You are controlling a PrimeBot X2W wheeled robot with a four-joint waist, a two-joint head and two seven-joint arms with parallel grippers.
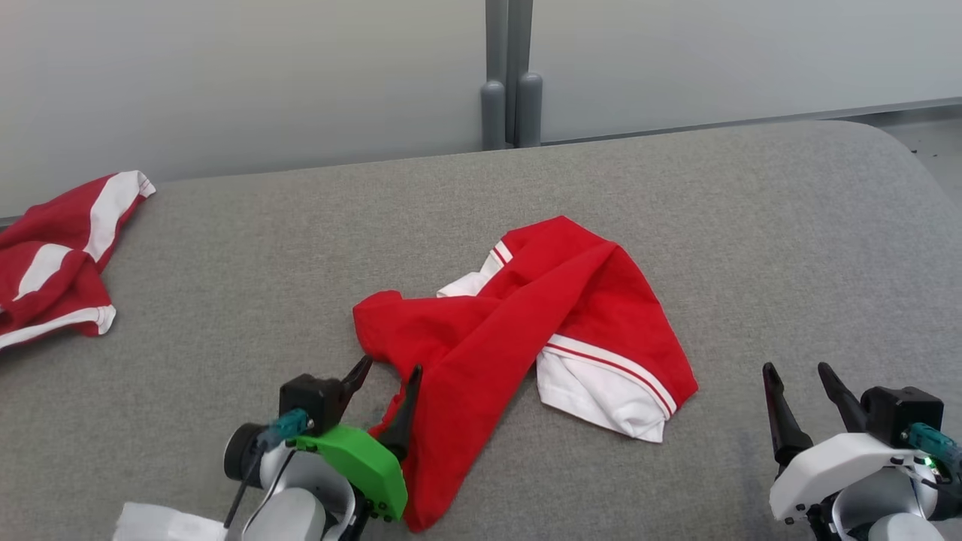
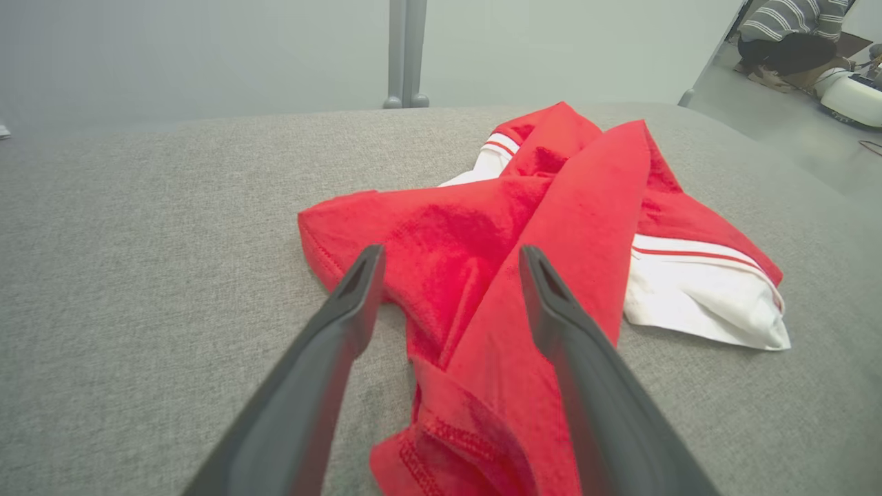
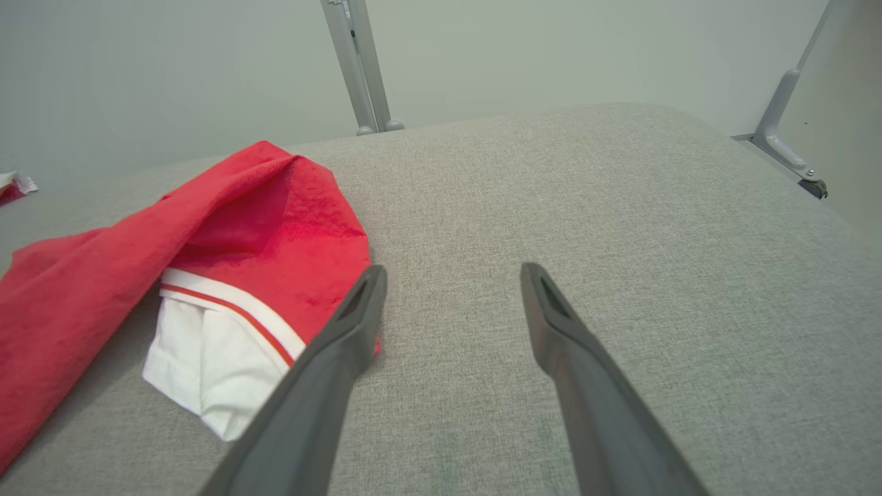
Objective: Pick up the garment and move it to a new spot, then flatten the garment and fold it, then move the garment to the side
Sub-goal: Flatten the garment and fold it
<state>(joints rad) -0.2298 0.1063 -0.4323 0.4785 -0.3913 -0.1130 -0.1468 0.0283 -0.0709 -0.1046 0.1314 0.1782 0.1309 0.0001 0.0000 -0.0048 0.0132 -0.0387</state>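
While the red garment (image 1: 526, 315) lies crumpled, left gripper (image 1: 392, 366) wide at its edge, right gripper (image 1: 795, 367) wide over grey cushion (image 1: 676, 188)

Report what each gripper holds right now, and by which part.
Nothing is held. The left gripper stands open over a fold of the red garment; the right gripper is open beside it.

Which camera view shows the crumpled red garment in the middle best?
The head view: the garment lies wholly in frame, seen from above. The left wrist view loses its near end at the bottom edge. The right wrist view cuts off its left part.
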